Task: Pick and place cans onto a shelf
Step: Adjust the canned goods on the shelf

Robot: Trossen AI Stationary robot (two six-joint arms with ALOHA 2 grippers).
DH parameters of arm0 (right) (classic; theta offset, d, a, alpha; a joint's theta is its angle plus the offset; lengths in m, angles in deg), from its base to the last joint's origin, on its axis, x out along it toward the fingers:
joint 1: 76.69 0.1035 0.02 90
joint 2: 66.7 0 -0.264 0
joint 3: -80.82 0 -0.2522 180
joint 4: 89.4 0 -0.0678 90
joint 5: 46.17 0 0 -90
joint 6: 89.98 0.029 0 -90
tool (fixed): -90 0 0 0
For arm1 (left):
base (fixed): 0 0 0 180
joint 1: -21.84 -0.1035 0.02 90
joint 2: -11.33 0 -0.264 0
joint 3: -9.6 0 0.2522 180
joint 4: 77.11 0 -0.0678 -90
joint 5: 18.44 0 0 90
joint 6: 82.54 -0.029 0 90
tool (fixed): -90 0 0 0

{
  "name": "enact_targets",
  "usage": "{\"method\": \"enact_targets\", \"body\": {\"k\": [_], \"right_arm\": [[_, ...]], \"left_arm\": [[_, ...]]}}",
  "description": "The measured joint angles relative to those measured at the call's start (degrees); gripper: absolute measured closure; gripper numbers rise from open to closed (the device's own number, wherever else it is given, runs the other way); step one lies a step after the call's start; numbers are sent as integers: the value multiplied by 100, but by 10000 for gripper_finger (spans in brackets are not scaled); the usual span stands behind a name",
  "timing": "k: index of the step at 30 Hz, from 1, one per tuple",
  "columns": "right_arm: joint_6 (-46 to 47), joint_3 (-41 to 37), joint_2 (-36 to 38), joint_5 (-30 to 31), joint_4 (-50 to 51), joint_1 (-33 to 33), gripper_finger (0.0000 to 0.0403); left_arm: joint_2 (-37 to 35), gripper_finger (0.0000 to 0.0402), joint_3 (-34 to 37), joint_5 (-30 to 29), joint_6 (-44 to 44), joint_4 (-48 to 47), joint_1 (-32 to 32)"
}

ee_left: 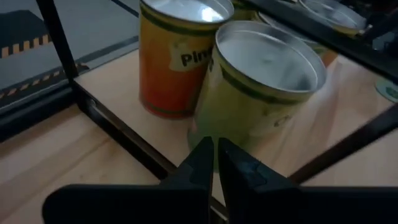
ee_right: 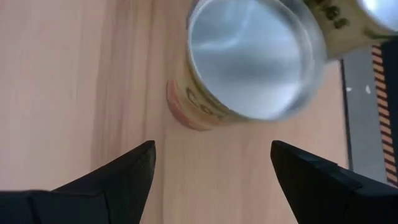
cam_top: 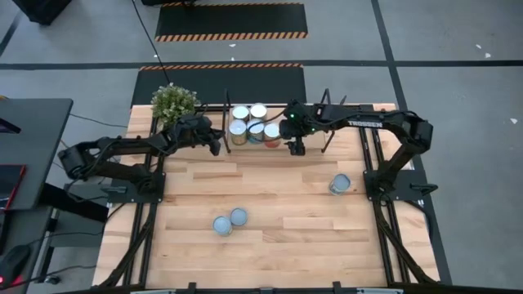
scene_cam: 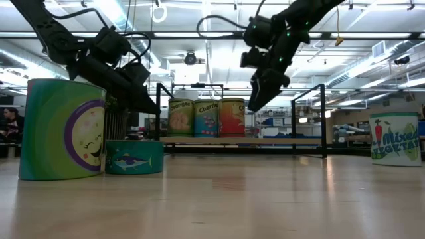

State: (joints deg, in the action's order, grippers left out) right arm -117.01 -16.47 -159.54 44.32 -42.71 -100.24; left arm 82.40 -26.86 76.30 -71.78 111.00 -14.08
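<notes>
Several cans stand upright on the shelf (cam_top: 315, 149) at the table's far middle, among them a yellow-green can (ee_left: 267, 87) and an orange one (ee_left: 171, 59). My left gripper (cam_top: 215, 143) is shut at the shelf's left end, its tips (ee_left: 216, 152) low in front of the yellow-green can. My right gripper (cam_top: 295, 148) hangs open above the shelf board, just right of the cans. Its fingers slant down, with a tan-labelled can (ee_right: 249, 62) beyond them and nothing between them. Loose cans rest on their bases on the table: one at the right (cam_top: 339, 184) and two near the front (cam_top: 230, 220). My left gripper points its shut fingertips (ee_left: 208, 155) at the lower wall (ee_left: 211, 124) of the yellow-green can, coming from the table's left and slanting slightly down. I cannot tell whether they touch the can.
A potted plant (cam_top: 173, 101) stands at the far left corner, behind my left arm. The shelf's thin black uprights (scene_cam: 323, 119) and its frame bar (ee_left: 118, 127) stand close to both grippers. In the low view, a tall green can (scene_cam: 63, 129) and a flat teal tin (scene_cam: 134, 157) sit nearest the front edge.
</notes>
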Motion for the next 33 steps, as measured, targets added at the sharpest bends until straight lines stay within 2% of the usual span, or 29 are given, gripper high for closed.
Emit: {"method": "enact_targets", "body": {"k": [2,5,8,13,19,24,33], "right_arm": [[-14,0,-136,42,-137,-4,78],[-33,0,-253,447,-288,-12,78],[-16,2,-252,658,-126,7,78],[-61,4,-244,451,-20,20,68],[150,349,-272,320,267,-3,12],[172,718,-306,215,444,-62,10],[333,1866,-1342,92,1485,-21,4]], "left_arm": [[-11,372,-6,0,-7,-11,-2],[-8,372,-4,0,-78,-173,0],[-9,372,-4,2,-140,-266,2],[-7,372,-4,4,-152,-252,2],[-9,372,-4,7,-158,-216,2],[-8,372,-4,9,-157,-199,2],[-7,372,-4,15,-157,-204,0]]}}
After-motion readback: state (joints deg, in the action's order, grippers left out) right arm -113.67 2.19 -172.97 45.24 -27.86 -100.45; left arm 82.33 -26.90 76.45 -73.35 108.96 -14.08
